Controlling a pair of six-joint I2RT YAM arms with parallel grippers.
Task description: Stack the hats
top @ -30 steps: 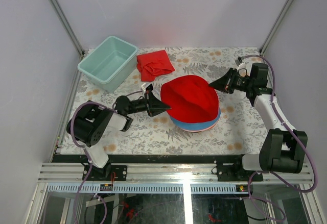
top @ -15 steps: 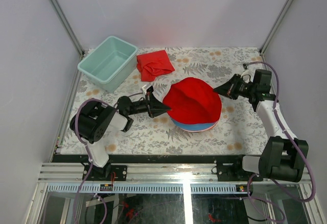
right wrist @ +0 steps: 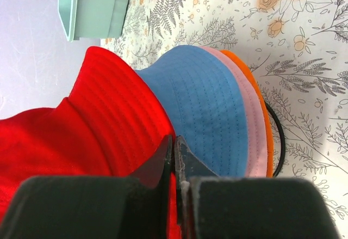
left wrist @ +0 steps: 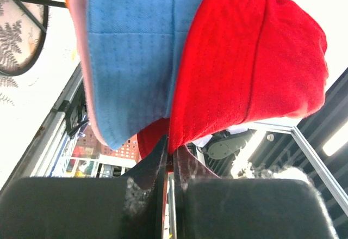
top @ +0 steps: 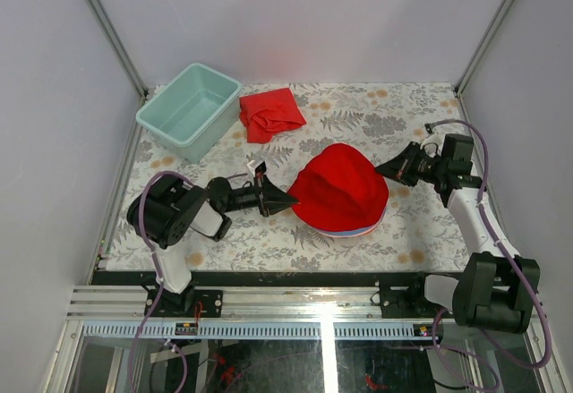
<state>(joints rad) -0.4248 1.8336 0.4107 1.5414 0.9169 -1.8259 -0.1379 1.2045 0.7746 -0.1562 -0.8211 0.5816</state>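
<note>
Red hat [top: 340, 187], brim pinched in left fingers [left wrist: 149, 165] and right fingers [right wrist: 157, 163], liable to skew off blue hat [right wrist: 206, 114] if tugged unevenly.

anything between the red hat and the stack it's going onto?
Nothing visible. The left gripper and right gripper each pinch the brim of the red hat from opposite sides. It already drapes over the blue hat, with the pink hat and orange hat beneath.
</note>
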